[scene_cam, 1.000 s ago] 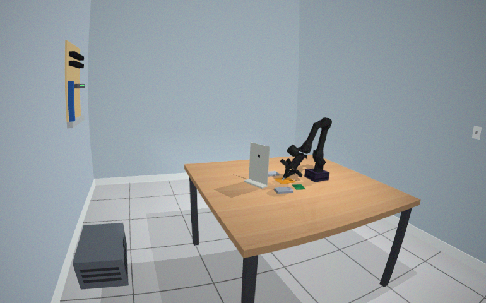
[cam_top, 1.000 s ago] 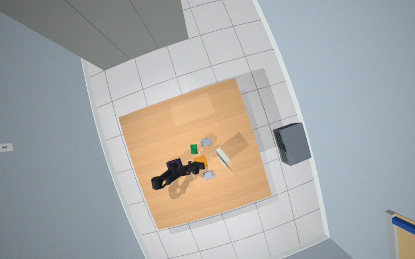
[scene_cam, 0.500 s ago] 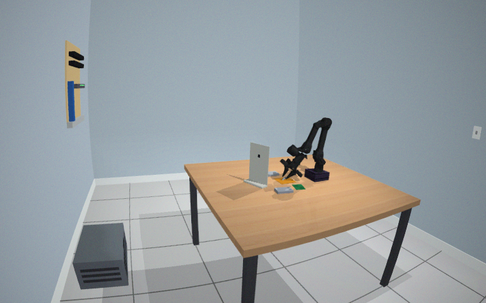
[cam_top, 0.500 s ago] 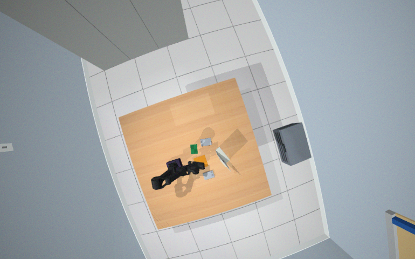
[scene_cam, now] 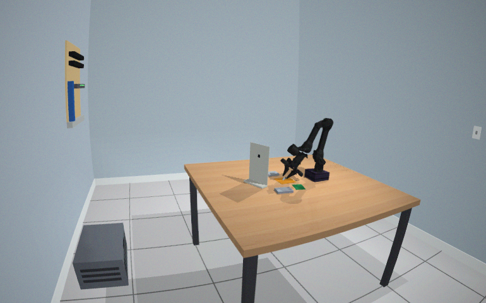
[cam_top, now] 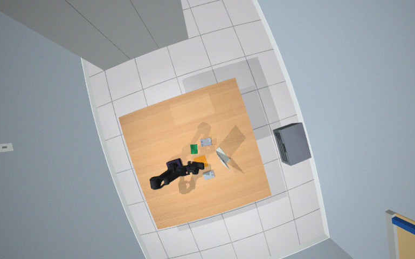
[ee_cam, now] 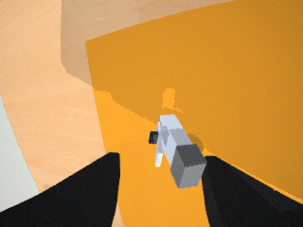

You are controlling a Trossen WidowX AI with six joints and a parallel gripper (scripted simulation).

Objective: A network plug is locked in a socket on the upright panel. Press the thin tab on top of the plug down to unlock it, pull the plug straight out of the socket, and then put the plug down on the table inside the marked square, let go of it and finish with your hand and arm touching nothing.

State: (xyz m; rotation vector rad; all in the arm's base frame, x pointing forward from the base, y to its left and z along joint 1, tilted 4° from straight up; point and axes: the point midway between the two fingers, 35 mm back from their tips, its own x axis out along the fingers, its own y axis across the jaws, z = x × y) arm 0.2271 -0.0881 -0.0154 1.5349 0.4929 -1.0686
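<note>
The plug [ee_cam: 176,137] [scene_cam: 283,178] is pale grey with a darker rear end. In the wrist view it sits askew over the orange marked square [ee_cam: 142,189] [scene_cam: 290,182] [cam_top: 199,158]. Its dark end is close to the right fingertip; whether they touch, and whether the plug lies flat, I cannot tell. The thin tab [ee_cam: 159,158] shows on its left side. My gripper [ee_cam: 161,165] [scene_cam: 286,177] is partly open, low over the square, with a gap between the left finger and the plug. The upright panel [scene_cam: 259,166] [cam_top: 223,160] stands apart, its dark socket [scene_cam: 259,155] empty.
Grey boxes [cam_top: 206,142] [cam_top: 208,175] lie on both sides of the orange square. A green patch [cam_top: 193,148] [scene_cam: 298,187] lies near it. The arm's dark base [cam_top: 174,163] [scene_cam: 316,175] stands on the wooden table [cam_top: 158,128] [scene_cam: 328,210], across the square from the panel.
</note>
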